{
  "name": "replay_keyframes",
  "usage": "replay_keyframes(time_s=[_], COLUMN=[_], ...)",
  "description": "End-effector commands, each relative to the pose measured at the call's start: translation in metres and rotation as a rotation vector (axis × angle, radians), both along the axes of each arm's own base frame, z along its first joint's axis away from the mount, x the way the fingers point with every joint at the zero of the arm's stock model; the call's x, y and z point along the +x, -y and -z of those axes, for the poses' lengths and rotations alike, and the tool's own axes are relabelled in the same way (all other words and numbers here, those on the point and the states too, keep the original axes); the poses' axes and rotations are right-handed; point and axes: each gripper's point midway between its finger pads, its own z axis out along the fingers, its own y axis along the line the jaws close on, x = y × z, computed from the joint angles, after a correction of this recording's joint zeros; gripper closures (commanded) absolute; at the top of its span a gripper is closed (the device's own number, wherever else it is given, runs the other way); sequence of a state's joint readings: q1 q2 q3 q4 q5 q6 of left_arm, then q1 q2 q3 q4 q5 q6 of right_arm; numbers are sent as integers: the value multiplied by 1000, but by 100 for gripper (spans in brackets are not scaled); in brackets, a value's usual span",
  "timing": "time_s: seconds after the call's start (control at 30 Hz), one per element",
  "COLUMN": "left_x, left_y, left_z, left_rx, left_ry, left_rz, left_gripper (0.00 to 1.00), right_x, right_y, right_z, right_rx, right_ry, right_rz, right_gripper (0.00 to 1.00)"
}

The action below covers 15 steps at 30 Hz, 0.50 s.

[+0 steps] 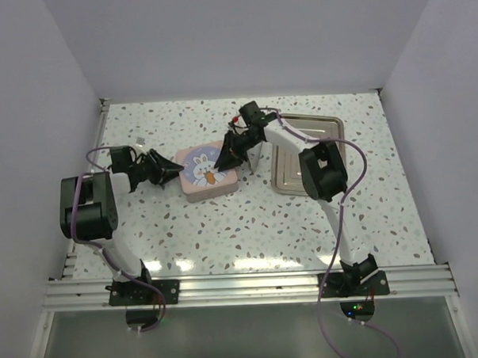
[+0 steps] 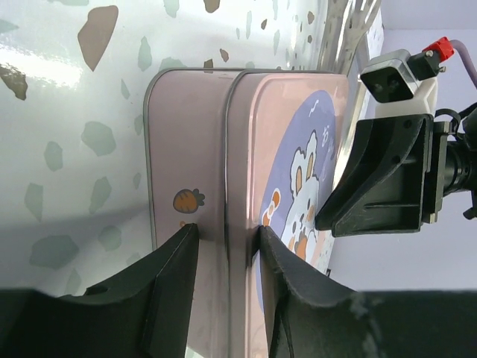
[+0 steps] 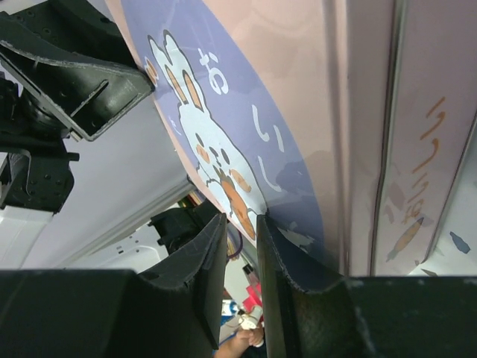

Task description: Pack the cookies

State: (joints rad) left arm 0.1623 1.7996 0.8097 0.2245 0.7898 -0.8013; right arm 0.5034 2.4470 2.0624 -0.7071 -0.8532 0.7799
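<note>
Your overhead view shows the speckled desk (image 1: 225, 227), a steel tray (image 1: 291, 181) at right and the pink rabbit tin (image 1: 207, 171) between both arms. No cookies show in any view. Your left wrist camera alone shows the left fingers (image 2: 175, 276) slightly parted at the tin's lid rim. Your right wrist camera shows the right fingers (image 3: 212, 253) nearly closed at the lid; whether they grip is unclear

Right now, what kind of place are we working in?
Probably a lab test cell, not a kitchen: plain white walls box in a speckled table, with an aluminium rail carrying both arms. Only a pink tin, metal tray and tongs-like utensil sit there.
</note>
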Motion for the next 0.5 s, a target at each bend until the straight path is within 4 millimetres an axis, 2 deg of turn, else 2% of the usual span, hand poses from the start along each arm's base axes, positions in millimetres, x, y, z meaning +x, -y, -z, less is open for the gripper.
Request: replay_keyframes(time_s=[0.0,0.2,0.27,0.3,0.37,0.4,0.47], left_x=[-13,-14,-14,-13,-12,-11,-9], left_y=[-7,-10,-10,-10,-11,-12,-14], left_z=[30,30,29,26,20,16,12], left_rx=[55,75,78,79,89,95,118], left_ry=[-76,-79,-80,-76,-60,-54,-45], left_rz=[-36,-32,-30,-29,-27,-28,-25], left_gripper=[61,59,55,47,38,27,22], right_x=[2,2,1,0,1,1,2], right_y=[-2,-8,-7,-7,-6,-6,-7], right_z=[13,17,18,16,15,12,8], right_rx=[-29,-24,-28,-28,-28,-26,-21], right_ry=[-6,-3,-3,-2,3,8,16], right_rz=[16,16,15,13,13,14,13], right_gripper=[73,73,73,73,73,73,73])
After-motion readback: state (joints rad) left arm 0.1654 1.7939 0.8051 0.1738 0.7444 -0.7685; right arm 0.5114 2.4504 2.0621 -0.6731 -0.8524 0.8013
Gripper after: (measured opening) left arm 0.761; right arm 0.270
